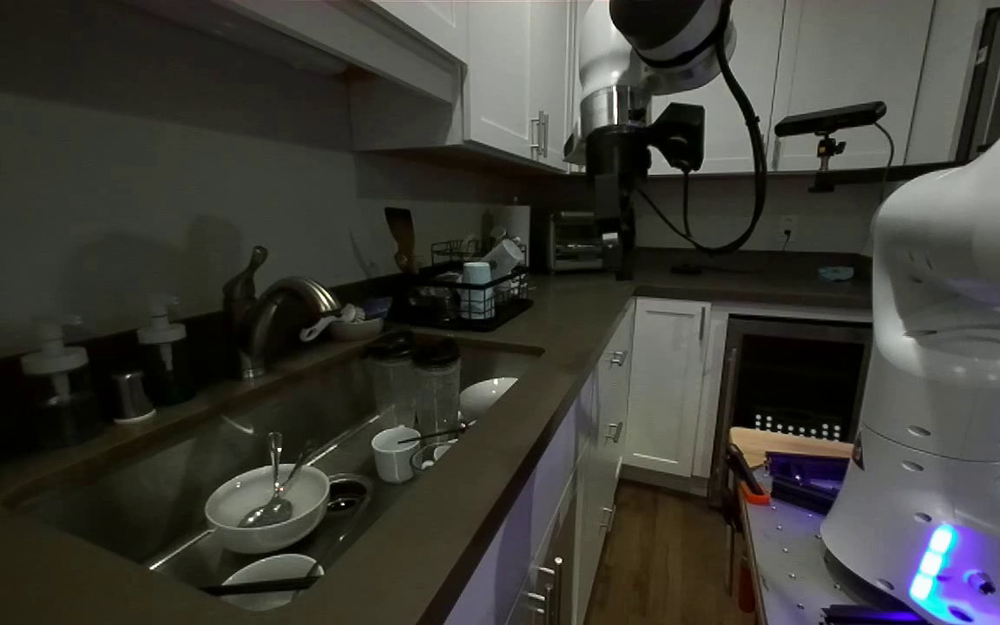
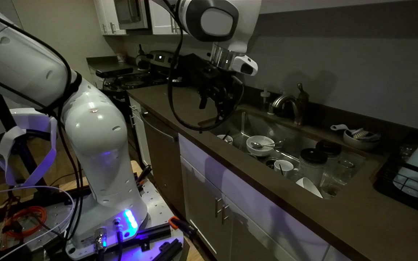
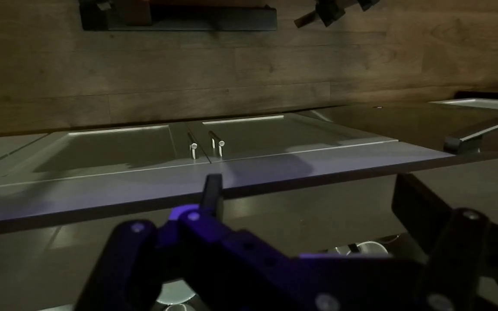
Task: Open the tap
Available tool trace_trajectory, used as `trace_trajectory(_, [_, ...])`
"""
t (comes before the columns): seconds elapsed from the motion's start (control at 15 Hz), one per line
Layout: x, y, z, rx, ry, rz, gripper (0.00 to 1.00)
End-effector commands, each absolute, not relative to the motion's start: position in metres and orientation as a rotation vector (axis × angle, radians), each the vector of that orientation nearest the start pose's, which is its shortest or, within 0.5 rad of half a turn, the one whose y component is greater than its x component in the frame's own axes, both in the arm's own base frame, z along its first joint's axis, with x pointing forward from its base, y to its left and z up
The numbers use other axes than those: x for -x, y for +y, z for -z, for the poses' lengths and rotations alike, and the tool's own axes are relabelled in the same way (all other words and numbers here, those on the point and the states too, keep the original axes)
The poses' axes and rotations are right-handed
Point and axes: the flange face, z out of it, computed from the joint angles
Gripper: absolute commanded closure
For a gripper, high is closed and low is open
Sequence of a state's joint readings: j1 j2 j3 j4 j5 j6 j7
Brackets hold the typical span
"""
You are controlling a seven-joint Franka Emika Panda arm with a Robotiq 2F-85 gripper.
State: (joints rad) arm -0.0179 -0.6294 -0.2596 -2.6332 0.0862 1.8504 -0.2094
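The tap [image 1: 257, 338] is a dark metal faucet with an arched spout and a lever [image 1: 244, 276] on top. It stands upright behind the sink [image 1: 187, 460]. In an exterior view the tap [image 2: 297, 110] also shows, with its spout curving over the sink. My gripper [image 1: 617, 260] points downward, high and apart from the tap. In an exterior view the gripper [image 2: 212, 108] hangs in front of the sink, above the counter's front strip. In the wrist view the gripper [image 3: 309, 185] has its fingers wide apart with nothing between them. The tap is out of the wrist view.
The sink holds a white bowl [image 1: 244, 538] with spoons, a white mug [image 1: 394, 456] and dark-lidded jars [image 1: 437, 391]. Soap bottles [image 1: 161, 334] stand beside the tap. A dish rack [image 1: 500, 317] and a brush bowl [image 2: 361, 141] are on the counter. Upper cabinets [image 1: 500, 95] hang above.
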Motion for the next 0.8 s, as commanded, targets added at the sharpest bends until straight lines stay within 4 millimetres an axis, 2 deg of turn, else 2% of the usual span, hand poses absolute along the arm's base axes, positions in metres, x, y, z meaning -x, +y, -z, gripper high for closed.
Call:
trace_trajectory(0.0, [-0.336,-0.081,-0.423,2.921,0.065,-0.107,0.0])
trace_trajectory(0.33, [-0.362,-0.08,-0.424,2.961,0.075,0.111,0.0])
trace_trajectory(0.73, [-0.413,-0.076,-0.437,2.977,0.09,0.569,0.0])
